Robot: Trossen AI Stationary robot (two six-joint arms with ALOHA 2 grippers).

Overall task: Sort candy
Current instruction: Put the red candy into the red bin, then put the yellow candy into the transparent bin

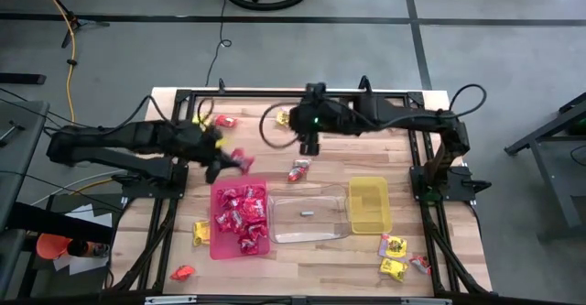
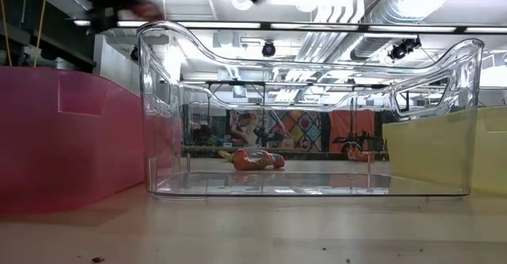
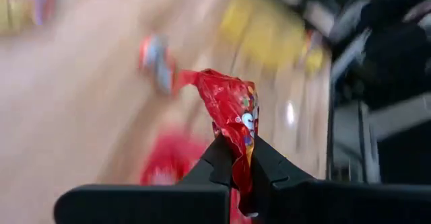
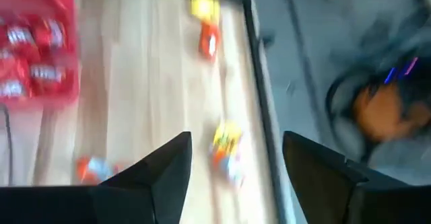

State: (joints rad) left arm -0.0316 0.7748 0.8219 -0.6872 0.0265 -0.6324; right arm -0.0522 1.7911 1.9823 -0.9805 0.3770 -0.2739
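While its label is unreadable, the left end effector [image 3: 241, 158] pinches a red candy packet [image 3: 232, 109]; the right end effector [image 4: 236, 158] gapes empty.

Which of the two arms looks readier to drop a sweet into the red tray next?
The left. Its gripper already pinches a red candy packet in its fingers, just beyond the red tray. The right gripper is open and empty, farther back.

Glossy red foil candy [image 3: 232, 109], pale wood table [image 1: 311, 259], clear plastic tray [image 2: 317, 113].
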